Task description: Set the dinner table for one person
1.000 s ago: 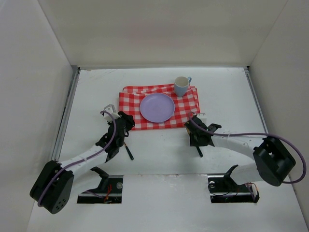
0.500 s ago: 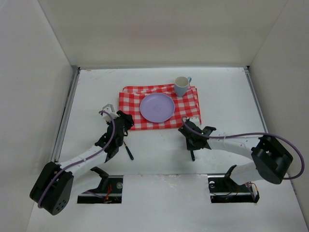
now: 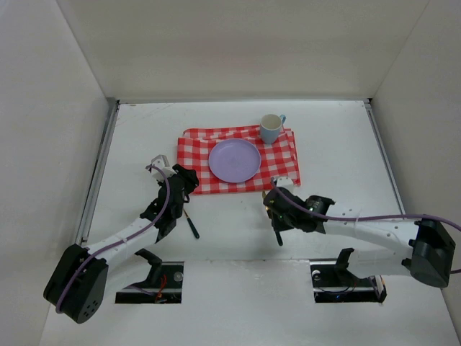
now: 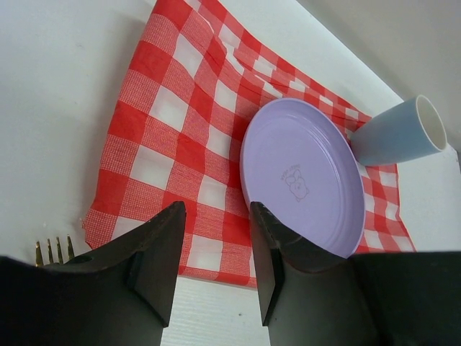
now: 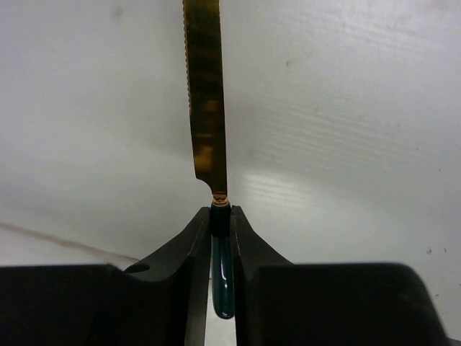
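The right fingers [image 5: 194, 249] pinch a gold knife [image 5: 205, 94] by its dark handle, over the white surface [image 3: 338, 144] between the panels. The left fingers [image 4: 155, 252] stand wide apart at the edge of the checked cloth [image 4: 166, 137], with a fork [image 4: 54, 250] beside them.

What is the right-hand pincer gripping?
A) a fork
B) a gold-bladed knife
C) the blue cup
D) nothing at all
B: in the right wrist view, the right pincer is closed on the dark handle of a knife whose gold serrated blade sticks out ahead of it.
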Tool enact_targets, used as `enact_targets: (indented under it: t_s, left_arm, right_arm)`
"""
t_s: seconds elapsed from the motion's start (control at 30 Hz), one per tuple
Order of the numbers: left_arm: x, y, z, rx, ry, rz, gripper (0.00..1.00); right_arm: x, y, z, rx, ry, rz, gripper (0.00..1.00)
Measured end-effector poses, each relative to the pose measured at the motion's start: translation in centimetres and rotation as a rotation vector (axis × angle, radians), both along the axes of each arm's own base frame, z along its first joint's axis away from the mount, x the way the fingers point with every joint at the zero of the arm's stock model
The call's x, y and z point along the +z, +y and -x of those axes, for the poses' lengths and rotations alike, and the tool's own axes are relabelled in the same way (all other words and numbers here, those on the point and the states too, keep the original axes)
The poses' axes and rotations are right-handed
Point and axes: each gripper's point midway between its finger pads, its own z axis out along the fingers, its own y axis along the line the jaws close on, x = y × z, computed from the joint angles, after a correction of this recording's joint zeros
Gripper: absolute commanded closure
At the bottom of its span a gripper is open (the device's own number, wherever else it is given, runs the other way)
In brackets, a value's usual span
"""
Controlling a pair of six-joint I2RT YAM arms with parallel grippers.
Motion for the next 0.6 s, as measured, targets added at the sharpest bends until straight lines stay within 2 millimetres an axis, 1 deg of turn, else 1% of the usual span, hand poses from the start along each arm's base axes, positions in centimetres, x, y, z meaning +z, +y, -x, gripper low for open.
enact_targets:
  t_s: [0.07, 0.13, 0.2, 0.27, 0.37, 0.43, 0.53, 0.6]
  left_arm:
    - [0.0, 0.0, 0.0, 0.000, 0.000, 0.000, 0.61]
    - [0.0, 0.0, 0.0, 0.000, 0.000, 0.000, 0.61]
    - [0.0, 0.0, 0.0, 0.000, 0.000, 0.000, 0.61]
    - [0.0, 0.0, 0.0, 0.000, 0.000, 0.000, 0.61]
    - [0.0, 0.0, 0.0, -0.001, 0.000, 0.000, 0.61]
    - [0.0, -0.1, 0.0, -0.003, 0.001, 0.001, 0.61]
    - [0.0, -0.1, 0.0, -0.003, 0.001, 0.001, 0.61]
    - [-0.1, -0.1, 0.0, -0.003, 0.002, 0.001, 0.61]
  right_arm:
    - [1.9, 0.7, -1.2, -0.010, -0.038, -0.039, 0.87]
    - [3.5, 0.9, -3.2, -0.033, -0.074, -0.064, 0.87]
    - [4.7, 0.5, -5.9, -0.077, -0.108, -0.070, 0.87]
    - [5.2, -0.1, -9.0, -0.123, -0.131, -0.058, 0.87]
    - [5.4, -0.7, -13.4, -0.165, -0.154, -0.033, 0.87]
    - [5.1, -0.8, -15.9, -0.177, -0.162, -0.019, 0.87]
    - [4.3, -0.5, -19.0, -0.175, -0.159, -0.010, 0.87]
    - [3.6, -0.4, -20.5, -0.172, -0.153, -0.002, 0.87]
